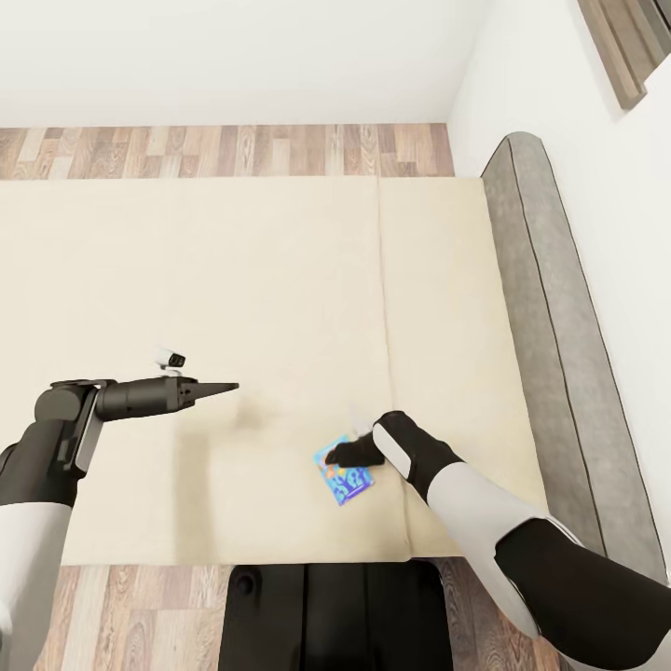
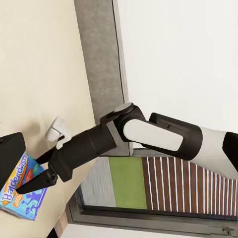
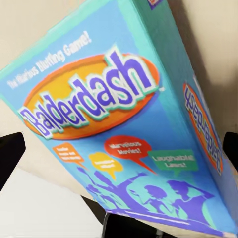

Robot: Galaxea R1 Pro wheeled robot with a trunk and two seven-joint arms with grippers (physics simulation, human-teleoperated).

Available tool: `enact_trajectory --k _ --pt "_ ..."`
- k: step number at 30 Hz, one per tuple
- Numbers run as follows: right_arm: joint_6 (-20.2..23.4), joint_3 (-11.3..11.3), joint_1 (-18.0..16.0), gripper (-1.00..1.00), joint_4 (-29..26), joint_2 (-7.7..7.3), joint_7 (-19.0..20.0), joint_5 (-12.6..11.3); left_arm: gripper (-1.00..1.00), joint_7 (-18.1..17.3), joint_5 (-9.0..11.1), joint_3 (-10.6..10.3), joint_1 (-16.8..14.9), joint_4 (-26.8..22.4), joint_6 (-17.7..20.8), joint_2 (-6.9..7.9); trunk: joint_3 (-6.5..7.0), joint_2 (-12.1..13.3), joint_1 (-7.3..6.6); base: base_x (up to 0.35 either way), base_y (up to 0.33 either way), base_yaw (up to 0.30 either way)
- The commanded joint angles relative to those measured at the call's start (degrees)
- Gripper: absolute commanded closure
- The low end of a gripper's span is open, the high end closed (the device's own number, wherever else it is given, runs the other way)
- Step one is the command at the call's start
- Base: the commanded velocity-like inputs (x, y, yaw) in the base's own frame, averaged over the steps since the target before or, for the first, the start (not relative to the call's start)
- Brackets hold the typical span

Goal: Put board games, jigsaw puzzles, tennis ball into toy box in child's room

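A bright blue board game [image 1: 347, 477] with orange print lies on the beige bed [image 1: 233, 280] close to its front edge. My right gripper [image 1: 337, 457] is down at it and open. In the right wrist view the box [image 3: 114, 129], printed "Balderdash", lies between the two dark fingertips [image 3: 11, 156] at the picture's sides. The left wrist view shows the right gripper [image 2: 35, 171] spread over the box [image 2: 20, 196]. My left gripper [image 1: 228, 385] hovers open over bare mattress, well to the left of the game, holding nothing.
A low grey headboard [image 1: 550, 308] runs along the bed's right side against a white wall. Wood plank floor [image 1: 233, 149] lies beyond the bed. My dark base [image 1: 335, 615] stands at the bed's front edge. The mattress stretches wide to the left.
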Motion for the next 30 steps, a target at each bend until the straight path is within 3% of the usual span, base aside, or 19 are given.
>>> enact_trajectory --k 1,13,20,30 --pt "0.9 0.1 0.0 -1.0 0.0 0.0 0.3 0.3 -1.0 -0.2 0.0 0.0 0.0 0.0 0.6 0.03 -0.06 -0.1 0.03 0.0 0.0 0.0" --pt "2.5 0.1 0.0 -1.0 0.1 0.0 0.5 0.1 -1.0 -0.2 0.0 0.0 0.0 0.0 0.6 0.03 -0.06 -0.1 0.03 0.0 0.0 0.0" --pt "1.9 0.2 0.0 -1.0 0.0 0.0 0.5 -3.5 -1.0 -0.2 0.0 0.0 0.0 0.0 0.7 0.03 -0.06 -0.1 0.03 0.0 0.0 0.0" --pt "0.0 0.3 0.0 -1.0 0.0 0.0 0.6 -4.5 -1.0 -0.2 0.0 0.0 0.0 0.0 0.7 0.03 -0.06 -0.1 0.03 0.0 0.0 0.0"
